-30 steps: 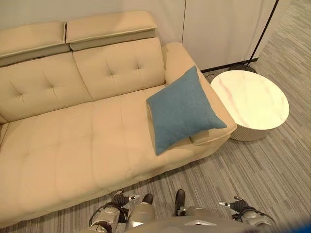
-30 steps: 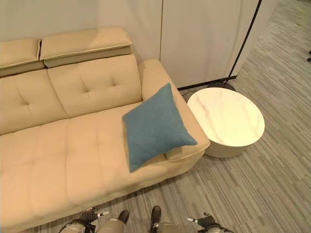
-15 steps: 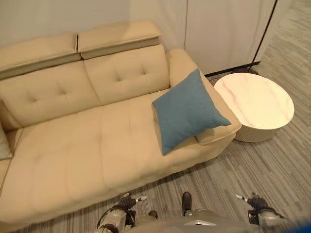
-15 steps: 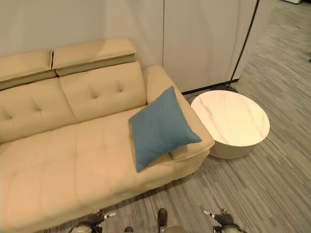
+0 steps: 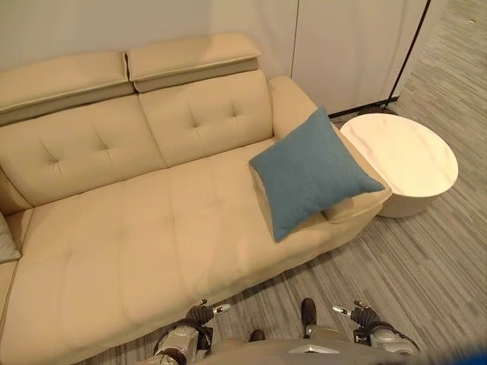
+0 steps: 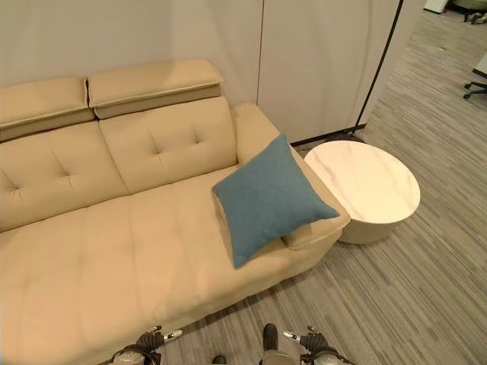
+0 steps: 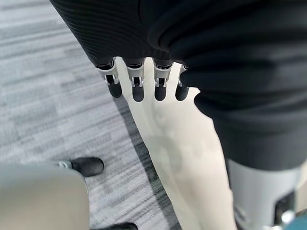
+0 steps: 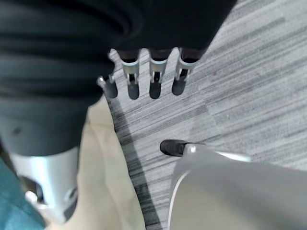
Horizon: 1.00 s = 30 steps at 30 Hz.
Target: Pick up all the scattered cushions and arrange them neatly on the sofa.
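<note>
Starting at the far left edge of the left eye view: spotting a sliver of a pale cushion (image 5: 6, 242) at the sofa's left end, cut off by the frame, so not judging how it is lying. Moving right across the beige sofa (image 5: 137, 220): seeing bare seat. Reaching the right end: finding 1 blue cushion (image 5: 313, 173) leaning on the right armrest, tilted on a corner like a diamond and overhanging the armrest slightly. Just beyond, noting a round white table (image 5: 399, 156) with nothing on it.

Judging progress: reading the blue cushion as already on the sofa but sitting crooked, so probably needing straightening against the backrest. Finding no cushion on the visible grey carpet (image 5: 426, 266); guessing any others are lying out of frame.

Hanging low at the bottom edge: left hand (image 5: 199, 313) and right hand (image 5: 356, 314), both carrying nothing.

Comparing views: getting the whole sofa from the eye views, with the hands too small there to read. Getting the detail from the wrist views instead: left hand fingers (image 7: 138, 91) relaxed and straight over the sofa's front edge, right hand fingers (image 8: 154, 88) likewise loose over the carpet.
</note>
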Motion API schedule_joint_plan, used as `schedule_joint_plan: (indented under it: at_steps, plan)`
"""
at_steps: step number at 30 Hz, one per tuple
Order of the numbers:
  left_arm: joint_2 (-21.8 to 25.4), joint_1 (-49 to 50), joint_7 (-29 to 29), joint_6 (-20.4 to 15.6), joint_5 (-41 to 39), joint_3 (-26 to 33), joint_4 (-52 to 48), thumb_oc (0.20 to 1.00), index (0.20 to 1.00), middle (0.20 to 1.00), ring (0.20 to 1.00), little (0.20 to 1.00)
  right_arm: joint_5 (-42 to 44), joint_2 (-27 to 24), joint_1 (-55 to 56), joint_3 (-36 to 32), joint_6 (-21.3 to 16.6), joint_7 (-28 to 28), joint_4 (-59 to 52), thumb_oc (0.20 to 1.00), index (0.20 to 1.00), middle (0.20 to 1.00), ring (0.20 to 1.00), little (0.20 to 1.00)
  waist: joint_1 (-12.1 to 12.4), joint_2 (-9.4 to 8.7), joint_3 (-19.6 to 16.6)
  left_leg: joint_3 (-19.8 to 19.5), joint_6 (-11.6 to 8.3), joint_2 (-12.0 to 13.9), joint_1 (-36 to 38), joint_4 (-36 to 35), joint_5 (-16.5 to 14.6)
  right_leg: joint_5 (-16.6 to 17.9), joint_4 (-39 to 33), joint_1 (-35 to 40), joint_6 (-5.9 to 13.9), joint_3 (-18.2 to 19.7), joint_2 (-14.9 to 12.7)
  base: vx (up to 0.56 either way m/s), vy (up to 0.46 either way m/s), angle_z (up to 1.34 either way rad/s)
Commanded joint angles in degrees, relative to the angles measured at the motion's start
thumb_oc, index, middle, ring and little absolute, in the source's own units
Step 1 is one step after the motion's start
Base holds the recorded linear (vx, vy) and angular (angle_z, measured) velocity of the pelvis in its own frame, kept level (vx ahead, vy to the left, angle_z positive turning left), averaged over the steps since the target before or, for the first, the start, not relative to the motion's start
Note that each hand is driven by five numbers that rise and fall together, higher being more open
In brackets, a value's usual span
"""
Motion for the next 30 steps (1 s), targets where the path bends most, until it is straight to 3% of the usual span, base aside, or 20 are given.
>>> schedule_joint_plan:
  at_steps: [1,5,9,13,14,15,17,18,20,21,22,25,30]
  plan:
    - [1.0,0.4,0.4,-0.6,-0.8,2.1,0.9,1.0,1.0,1.0,1.0,1.0,-1.9,-0.4,-0.3,0.4,-1.3,0.2,-1.8,1.0,1.0,1.0,1.0,1.0,1.2,-0.21,1.3,-9.3,-3.86,2.6,3.6,-3.6,-1.2,-4.0,2.3,3.8,-1.66,-2.0,0.2,0.15,-0.014,0.14]
    - [1.0,0.7,0.6,-0.8,-1.4,2.2,0.7,1.0,1.0,1.0,1.0,1.0,-2.2,-0.7,-0.6,1.1,-1.1,0.3,-2.6,1.0,1.0,1.0,1.0,1.0,-0.1,-0.12,2.3,-11.7,-3.63,2.6,6.5,-4.4,-2.4,-1.5,-4.4,-0.2,-1.01,-2.5,1.4,0.19,-0.043,-0.08]
    - [1.4,0.2,0.6,-1.0,-1.4,1.2,0.5,1.0,1.0,1.0,1.0,1.0,-1.6,-1.3,-0.4,1.0,-1.3,0.2,-2.9,1.0,1.0,1.0,1.0,1.0,-1.0,-0.51,2.1,-14.3,-4.86,3.6,8.5,-4.6,-3.0,-1.0,-5.7,0.0,-0.72,0.2,2.1,0.22,-0.132,0.46]
    - [1.4,0.7,0.4,-1.5,-1.2,0.1,1.6,1.0,1.0,1.0,1.0,1.0,-0.3,-1.8,-0.9,-0.1,-1.9,-0.6,-1.9,1.0,1.0,1.0,1.0,1.0,-1.1,-0.61,0.0,-16.5,-8.04,7.9,7.9,-2.7,0.1,-3.0,-4.3,1.9,-2.34,-1.6,3.3,0.27,-0.272,0.88]
    - [1.5,0.4,0.1,-1.4,-1.3,-0.5,1.3,1.0,1.0,1.0,1.0,1.0,0.1,-1.7,-0.7,-0.6,-2.2,-0.8,-1.8,1.0,1.0,1.0,1.0,1.0,-1.2,-0.93,-0.3,-17.3,-9.46,9.0,6.0,0.5,3.1,-3.9,-4.7,3.5,-3.28,-2.2,3.8,0.21,-0.298,0.57]
    - [1.6,0.1,-0.1,-1.3,-1.4,-0.7,1.0,1.0,1.0,1.0,1.0,1.0,0.4,-1.8,-0.6,-0.8,-2.2,-1.0,-1.9,1.0,1.0,1.0,1.0,1.0,-1.2,-1.18,-0.2,-17.3,-9.73,9.1,4.7,2.3,4.2,-4.2,-5.2,4.3,-3.58,-2.4,3.9,0.17,-0.28,0.59]
    - [1.7,-0.6,-0.4,-1.2,-1.8,-1.0,-0.3,1.0,1.0,1.0,1.0,1.0,1.0,-2.2,-0.8,-1.4,-2.4,-1.6,-2.0,1.0,1.0,1.0,1.0,1.0,-1.3,-2.2,0.4,-16.2,-10.28,8.9,0.4,8.2,7.1,-4.4,-6.5,5.9,-4.05,-3.1,3.3,0.11,-0.197,0.64]
    - [1.5,-1.3,-0.4,-1.4,-2.2,-1.3,-1.5,1.0,1.0,1.0,1.0,1.0,1.5,-2.6,-0.7,-2.2,-2.5,-1.9,-1.2,1.0,1.0,1.0,1.0,1.0,-0.8,-3.23,1.3,-13.1,-9.27,7.4,-3.5,8.3,5.5,-4.9,-8.7,8.5,-4.36,-4.2,2.5,0.09,-0.164,0.54]
    - [1.4,-1.5,-0.4,-1.4,-2.1,-1.3,-1.7,1.0,1.0,1.0,1.0,1.0,1.5,-2.7,-0.5,-2.5,-2.5,-1.9,-1.0,1.0,1.0,1.0,1.0,1.0,-0.8,-3.3,1.2,-11.1,-8.98,6.8,-4.5,6.2,4.2,-5.1,-9.5,9.2,-4.27,-4.9,2.1,0.09,-0.078,0.6]
    - [1.4,-1.7,-0.5,-1.3,-1.9,-1.5,-1.7,1.0,1.0,1.0,1.0,1.0,1.6,-2.8,-0.2,-2.9,-2.5,-1.9,-0.8,1.0,1.0,1.0,1.0,1.0,-0.9,-3.36,1.1,-8.6,-8.64,6.3,-5.3,4.1,2.9,-5.3,-10.4,10.1,-4.18,-5.6,1.8,0.14,-0.007,0.44]
    - [1.6,-1.8,-0.3,-1.1,-1.3,-1.9,-1.8,1.0,1.0,1.0,1.0,1.0,1.4,-3.1,0.3,-3.4,-2.2,-2.4,0.1,1.0,1.0,1.0,1.0,1.0,-1.1,-2.6,0.8,-2.5,-8.58,5.2,-7.5,-0.3,3.1,-5.9,-11.9,12.0,-3.99,-7.3,1.8,0.22,0.061,0.42]
    - [1.3,-0.4,-0.3,-1.4,-1.5,-1.2,-0.6,1.0,1.0,1.0,1.0,1.0,0.9,-2.1,0.4,-2.6,-2.2,-1.9,0.7,1.0,1.0,1.0,1.0,1.0,-0.6,-2.01,-0.5,-4.8,-7.69,4.2,-3.7,-3.8,2.4,-5.9,-12.2,13.5,-3.77,-6.4,2.4,0.14,0.114,0.07]
    - [1.3,1.6,0.0,-1.1,-1.3,0.6,1.2,1.0,1.0,1.0,1.0,1.0,-0.2,-1.2,0.4,-1.2,-2.1,-1.3,0.9,1.0,1.0,1.0,1.0,1.0,0.6,-1.41,-1.3,-4.2,-6.33,3.8,1.3,-6.3,2.0,-6.0,-11.1,14.8,-3.41,-4.7,2.1,0.08,0.182,-0.39]
